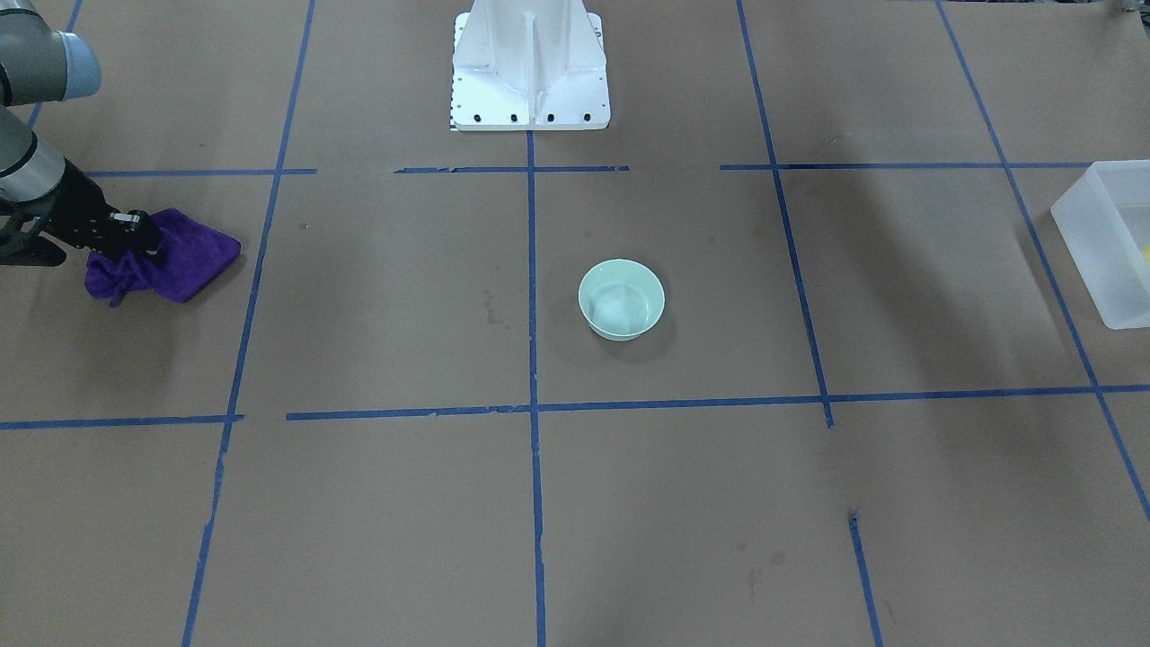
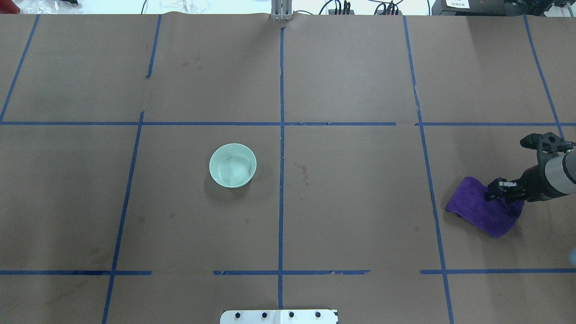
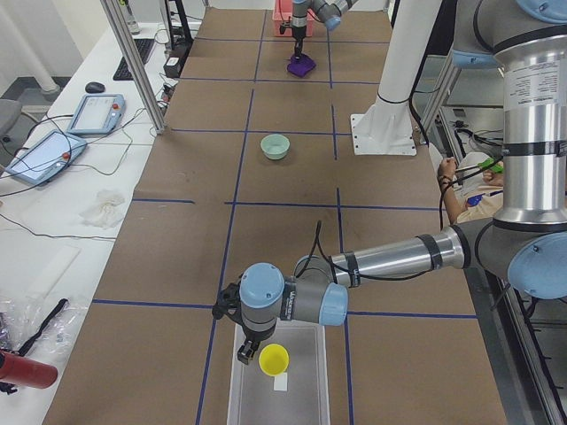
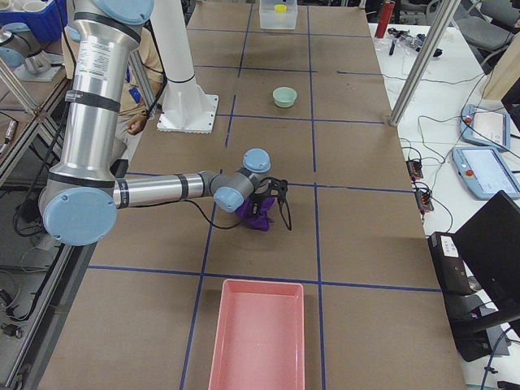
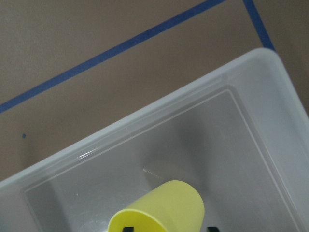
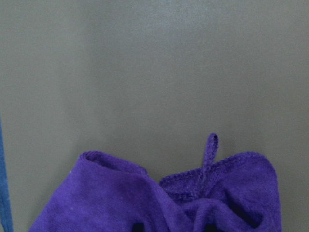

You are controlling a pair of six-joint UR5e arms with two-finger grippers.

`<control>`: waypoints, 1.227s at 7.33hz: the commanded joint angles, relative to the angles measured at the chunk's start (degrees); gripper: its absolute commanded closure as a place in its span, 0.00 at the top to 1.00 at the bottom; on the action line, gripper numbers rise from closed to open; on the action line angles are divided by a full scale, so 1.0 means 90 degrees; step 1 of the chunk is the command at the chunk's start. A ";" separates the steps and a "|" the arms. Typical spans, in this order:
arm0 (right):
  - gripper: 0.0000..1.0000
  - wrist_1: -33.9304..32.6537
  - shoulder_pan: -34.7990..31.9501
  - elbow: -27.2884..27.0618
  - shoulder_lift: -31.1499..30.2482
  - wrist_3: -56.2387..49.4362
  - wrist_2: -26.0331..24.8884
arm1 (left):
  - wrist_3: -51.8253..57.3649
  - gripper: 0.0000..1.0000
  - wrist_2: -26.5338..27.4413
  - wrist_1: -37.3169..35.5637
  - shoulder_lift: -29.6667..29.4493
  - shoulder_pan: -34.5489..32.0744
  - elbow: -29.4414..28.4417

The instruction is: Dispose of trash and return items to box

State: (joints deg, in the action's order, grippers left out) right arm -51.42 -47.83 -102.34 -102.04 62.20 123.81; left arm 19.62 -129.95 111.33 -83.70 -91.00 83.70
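My left gripper (image 5: 169,228) is open above the yellow cup (image 5: 159,208), which rests inside the translucent box (image 5: 145,121). The exterior left view shows the same cup (image 3: 274,359) in the box (image 3: 310,394). The box (image 1: 1105,243) sits at the table's end on my left. The mint-green bowl (image 1: 621,299) stands upright and alone near the table's middle, and it also shows in the overhead view (image 2: 232,165). My right gripper (image 2: 492,191) is closing on a bunched purple cloth (image 2: 477,211) that rests on the table; the cloth (image 6: 169,193) fills the bottom of the right wrist view.
A pink tray (image 4: 256,333) lies at the table's end on my right, beyond the cloth. The white robot base (image 1: 530,72) stands at my edge of the table. Blue tape lines (image 2: 281,135) divide the brown paper cover into squares.
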 commanded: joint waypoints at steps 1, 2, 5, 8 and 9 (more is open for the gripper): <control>0.00 0.0010 -0.0017 -0.0132 -0.0156 -0.0007 0.0003 | -0.0867 0.82 -0.0034 -0.0007 -0.0056 0.0100 0.0464; 0.00 0.0010 -0.0027 -0.0277 -0.0272 -0.0007 0.0003 | -0.1490 0.82 -0.0169 -0.0007 -0.0133 0.0372 0.0707; 0.00 0.0000 -0.0619 -0.0882 -0.0702 -0.0114 0.0080 | -0.3287 0.82 -0.0423 0.0003 -0.0387 0.1221 0.1440; 0.00 -0.0039 -0.2197 -0.1353 -0.0996 -0.0823 0.0672 | -0.6056 0.83 -0.0444 0.0071 -0.0951 0.2703 0.2261; 0.00 -0.0106 -0.2969 -0.1295 -0.1074 -0.1417 0.1227 | -0.6724 0.83 -0.0444 0.0071 -0.1283 0.3008 0.2321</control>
State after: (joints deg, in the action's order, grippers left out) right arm -51.83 -66.16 -114.03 -110.83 55.19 129.46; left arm -31.59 -133.95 111.89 -91.65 -68.54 103.18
